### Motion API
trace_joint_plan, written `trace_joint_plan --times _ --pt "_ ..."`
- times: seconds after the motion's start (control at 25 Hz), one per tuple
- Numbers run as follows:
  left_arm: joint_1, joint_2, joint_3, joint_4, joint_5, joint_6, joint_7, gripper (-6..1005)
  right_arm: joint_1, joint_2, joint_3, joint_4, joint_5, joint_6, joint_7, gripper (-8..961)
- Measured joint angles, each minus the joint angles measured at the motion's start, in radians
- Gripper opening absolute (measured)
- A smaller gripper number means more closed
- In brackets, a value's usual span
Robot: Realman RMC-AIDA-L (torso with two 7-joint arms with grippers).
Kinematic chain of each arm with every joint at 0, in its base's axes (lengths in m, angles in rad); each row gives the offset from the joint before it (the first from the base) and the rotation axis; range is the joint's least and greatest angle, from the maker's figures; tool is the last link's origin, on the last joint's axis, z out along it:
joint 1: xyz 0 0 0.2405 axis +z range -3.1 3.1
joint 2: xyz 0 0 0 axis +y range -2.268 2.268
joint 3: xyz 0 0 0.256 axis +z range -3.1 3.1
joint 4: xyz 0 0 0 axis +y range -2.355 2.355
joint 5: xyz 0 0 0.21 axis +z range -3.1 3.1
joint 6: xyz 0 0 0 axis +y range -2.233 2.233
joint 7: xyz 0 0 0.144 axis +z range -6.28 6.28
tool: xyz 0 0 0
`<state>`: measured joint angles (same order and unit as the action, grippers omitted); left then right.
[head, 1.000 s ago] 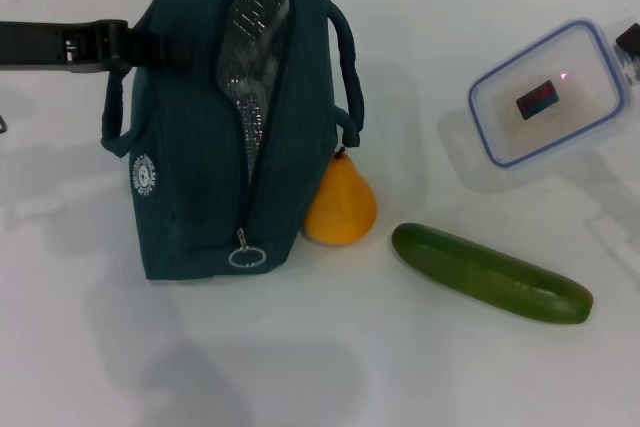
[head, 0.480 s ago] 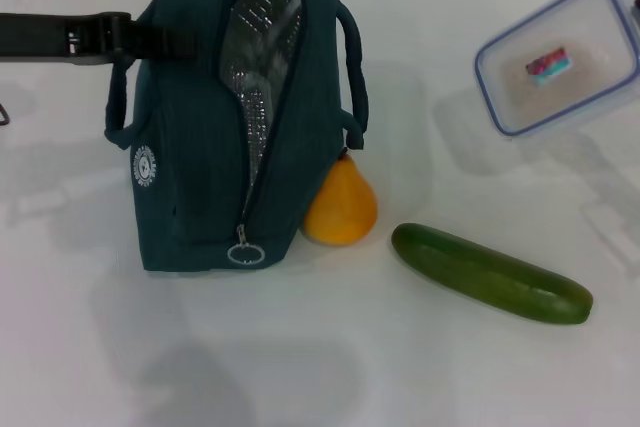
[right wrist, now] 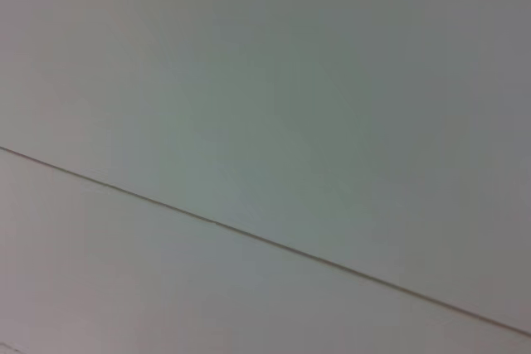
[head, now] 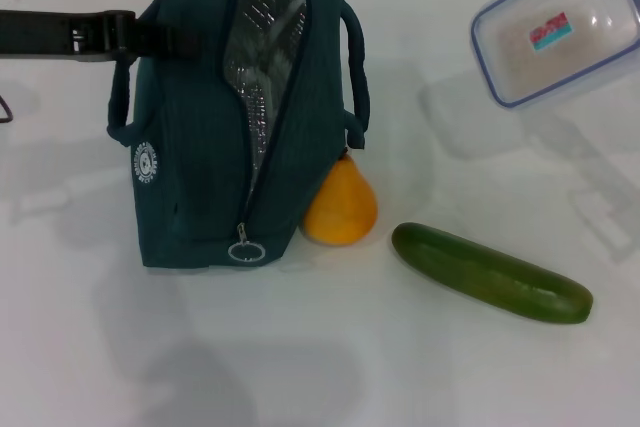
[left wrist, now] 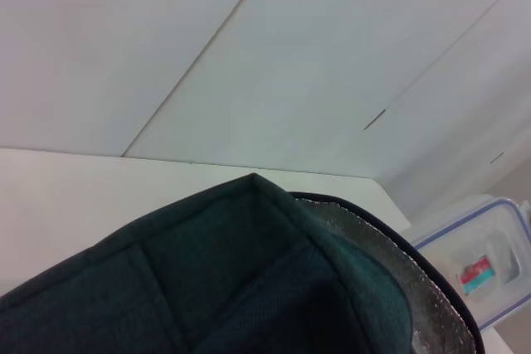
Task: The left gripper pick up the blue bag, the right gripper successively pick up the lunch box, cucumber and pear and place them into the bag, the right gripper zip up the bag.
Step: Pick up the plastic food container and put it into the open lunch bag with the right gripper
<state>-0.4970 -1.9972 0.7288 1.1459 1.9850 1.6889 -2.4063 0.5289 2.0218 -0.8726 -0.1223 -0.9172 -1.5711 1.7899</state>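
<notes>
The blue bag [head: 200, 167] stands upright on the white table, its zip open and silver lining showing. My left gripper [head: 150, 39] reaches in from the left and is shut on the bag's top by the handle. The left wrist view shows the bag's rim [left wrist: 249, 271] and the lunch box [left wrist: 485, 267] beyond it. The lunch box [head: 560, 27] hangs tilted in the air at the far right, sticker up. My right gripper is out of view. The pear [head: 342, 209] leans against the bag's right side. The cucumber [head: 490, 273] lies to the right of the pear.
The zipper's ring pull [head: 245, 252] hangs at the bag's lower front. The white table [head: 400, 367] stretches in front of the bag and cucumber, with a white wall behind. The right wrist view shows only wall panels.
The lunch box has risen off the table and moved up and to the right, tilting. The bag's mouth has opened a little wider. Pear and cucumber have not moved.
</notes>
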Motion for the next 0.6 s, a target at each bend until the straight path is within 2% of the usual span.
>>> trace_joint_plan --times 0.6 --pt "-0.02 -0.002 0.003 -0.039 -0.002 0.0 0.027 61 0.062 0.006 0.004 0.029 0.027 -0.023 0.072 153"
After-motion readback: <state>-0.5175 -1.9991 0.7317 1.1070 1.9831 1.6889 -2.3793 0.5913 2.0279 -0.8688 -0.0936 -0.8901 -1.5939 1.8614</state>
